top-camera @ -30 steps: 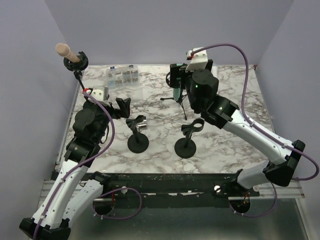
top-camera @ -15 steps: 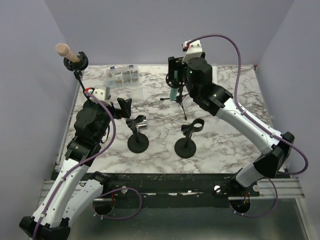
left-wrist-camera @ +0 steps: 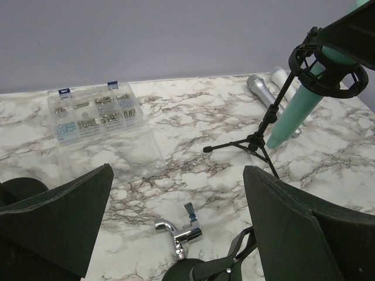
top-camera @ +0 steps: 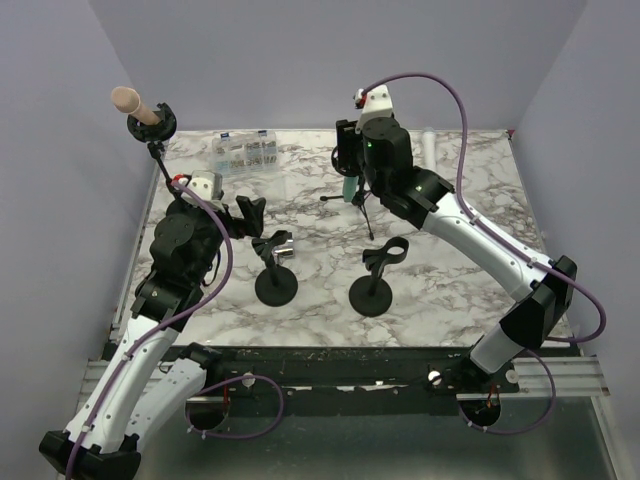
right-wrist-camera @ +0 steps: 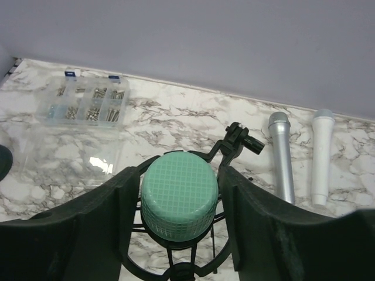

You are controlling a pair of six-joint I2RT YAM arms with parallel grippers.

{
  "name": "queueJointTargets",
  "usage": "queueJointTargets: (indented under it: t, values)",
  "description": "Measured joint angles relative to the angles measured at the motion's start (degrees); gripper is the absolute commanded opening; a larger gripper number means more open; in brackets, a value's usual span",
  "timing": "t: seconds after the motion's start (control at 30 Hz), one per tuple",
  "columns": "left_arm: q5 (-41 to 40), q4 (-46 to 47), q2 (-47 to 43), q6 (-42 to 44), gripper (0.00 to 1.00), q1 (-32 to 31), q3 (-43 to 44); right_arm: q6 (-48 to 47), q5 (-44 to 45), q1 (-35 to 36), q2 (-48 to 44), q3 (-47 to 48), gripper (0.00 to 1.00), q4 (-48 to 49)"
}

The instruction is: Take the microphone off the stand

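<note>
Mic [right-wrist-camera: 179,196] up in tripod stand [left-wrist-camera: 258,139] mount, head snug betw right gripper [right-wrist-camera: 180,175] fingers [right-wrist-camera: 263,228]. Can't tell if actually clamped tho. Wide-open left gripper [left-wrist-camera: 177,175] well off from stand.

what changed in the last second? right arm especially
The right arm's wrist and forearm swung toward the far edge, uncovering the white microphone. The right gripper moved down onto the head of the green microphone and began closing; whether it clamps is unclear. The microphone still sits in the tripod stand. The left gripper stayed open and unmoved; the parts box is unchanged.
</note>
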Motion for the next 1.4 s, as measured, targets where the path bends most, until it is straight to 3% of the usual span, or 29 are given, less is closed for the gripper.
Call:
queueJointTargets:
  t: [0.3, 0.7, 0.93, 1.13, 1.4]
  values:
    - [0.1, -0.2, 0.0, -0.2, 0.96, 0.0, 0.0, -0.1, -0.2, -0.2, 0.3, 1.2, 0.44, -0.8]
    - [0.1, -0.3, 0.0, -0.2, 0.96, 0.0, 0.0, -4.9, -0.2, -0.2, 1.4, 16.4, 0.34, -3.7]
    - [0.1, -0.3, 0.0, -0.2, 0.96, 0.0, 0.0, -6.7, -0.2, -0.2, -0.8, 19.8, 0.26, -3.4]
    - [0.1, -0.3, 0.4, -0.4, 0.96, 0.0, 0.0, -7.6, -0.2, -0.2, -11.1, 11.8, 0.13, 4.0]
    - [0.1, -0.3, 0.5, -0.5, 0.96, 0.0, 0.0, -12.3, 5.3, -0.2, -26.7, -8.4, 0.1, 23.6]
